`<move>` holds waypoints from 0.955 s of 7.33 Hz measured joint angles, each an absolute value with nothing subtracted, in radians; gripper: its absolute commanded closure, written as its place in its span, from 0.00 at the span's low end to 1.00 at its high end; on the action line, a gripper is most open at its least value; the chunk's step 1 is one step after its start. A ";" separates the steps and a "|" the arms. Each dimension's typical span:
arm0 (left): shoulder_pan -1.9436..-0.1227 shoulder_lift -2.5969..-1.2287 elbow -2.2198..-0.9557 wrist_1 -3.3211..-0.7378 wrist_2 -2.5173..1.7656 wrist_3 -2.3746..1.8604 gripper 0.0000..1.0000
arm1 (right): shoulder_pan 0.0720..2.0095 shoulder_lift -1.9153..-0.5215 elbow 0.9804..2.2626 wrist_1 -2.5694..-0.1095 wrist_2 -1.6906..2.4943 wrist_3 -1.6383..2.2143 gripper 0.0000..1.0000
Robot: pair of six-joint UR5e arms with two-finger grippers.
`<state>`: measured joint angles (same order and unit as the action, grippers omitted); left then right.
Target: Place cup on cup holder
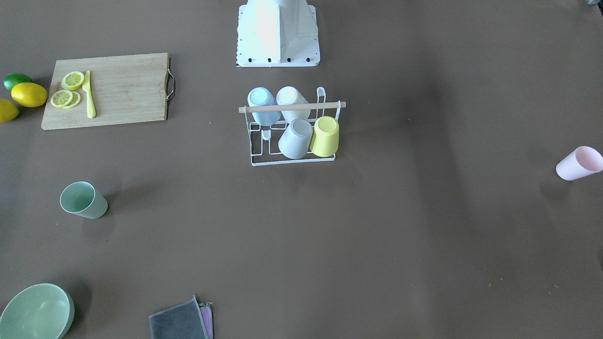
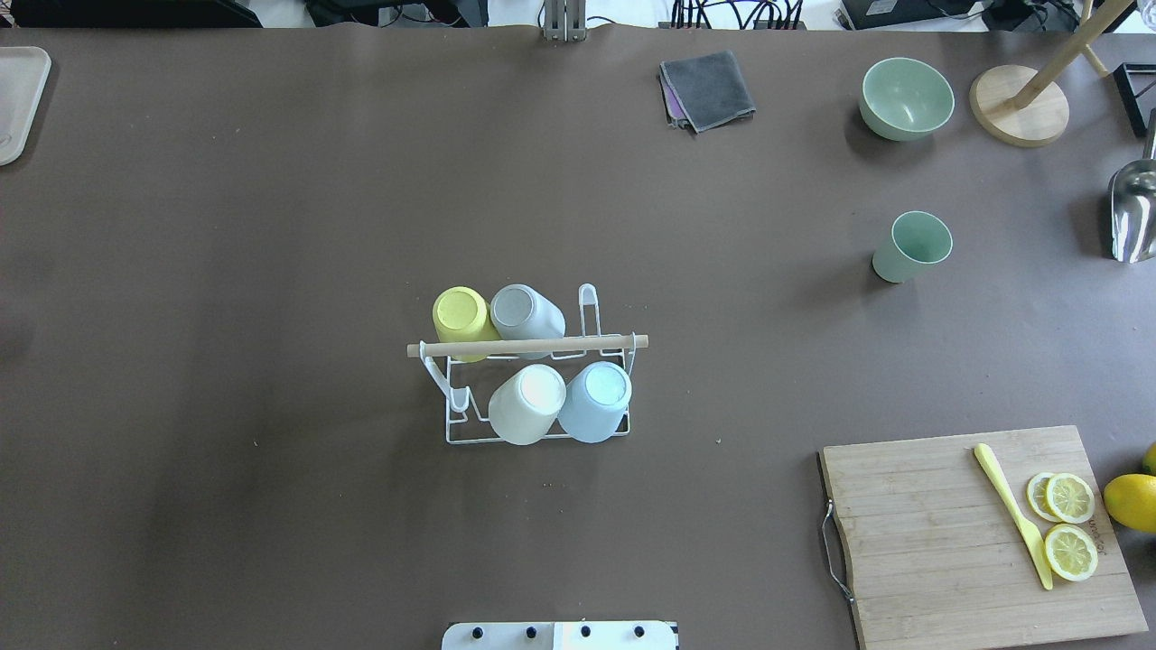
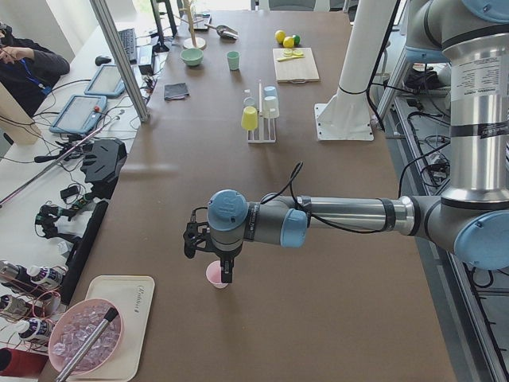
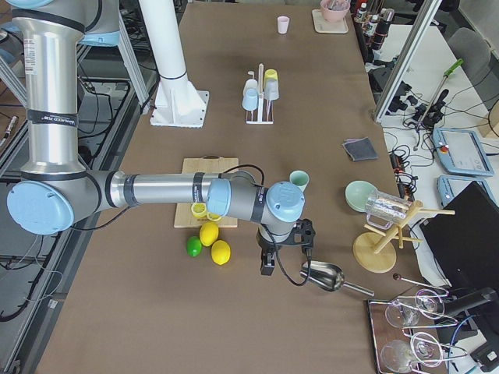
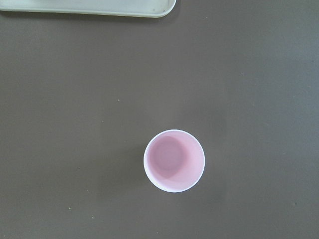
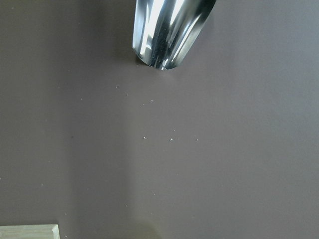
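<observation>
The white wire cup holder (image 2: 459,440) with a wooden rod handle stands at the table's middle, also in the front view (image 1: 292,160). Several cups hang upside down on it: yellow (image 2: 461,314), grey (image 2: 526,312), cream (image 2: 528,402) and blue (image 2: 596,399). A pink cup (image 5: 174,160) stands upright near the table's left end, straight below my left wrist camera. My left gripper (image 3: 211,259) hovers just over that pink cup (image 3: 216,276); I cannot tell if it is open. A green cup (image 2: 912,246) stands upright at the far right. My right gripper (image 4: 285,261) hangs near the table's right end; whether it is open is unclear.
A cutting board (image 2: 975,533) with lemon slices (image 2: 1070,525) and a yellow knife (image 2: 1011,515) lies near right, with whole lemons (image 1: 29,94) beside it. A green bowl (image 2: 906,97), folded cloths (image 2: 707,88), a metal scoop (image 6: 167,30) and a tray (image 5: 89,7) lie at the edges.
</observation>
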<state>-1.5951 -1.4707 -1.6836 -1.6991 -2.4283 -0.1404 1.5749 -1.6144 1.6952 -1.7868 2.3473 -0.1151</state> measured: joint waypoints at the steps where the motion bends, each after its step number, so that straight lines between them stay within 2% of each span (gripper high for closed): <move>1: -1.595 -1.475 -1.684 -1.699 -2.429 -0.141 0.01 | 1.541 -1.591 1.697 -1.789 2.346 -0.113 0.00; 7: -1.529 -1.488 -1.723 -1.698 -2.429 -0.140 0.01 | 1.211 -1.287 1.687 -2.057 2.271 -0.064 0.00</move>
<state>-1.5292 -1.4884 -1.7231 -1.6981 -2.4288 -0.1402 1.2106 -1.2870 1.6866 -2.0570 2.2714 -0.0641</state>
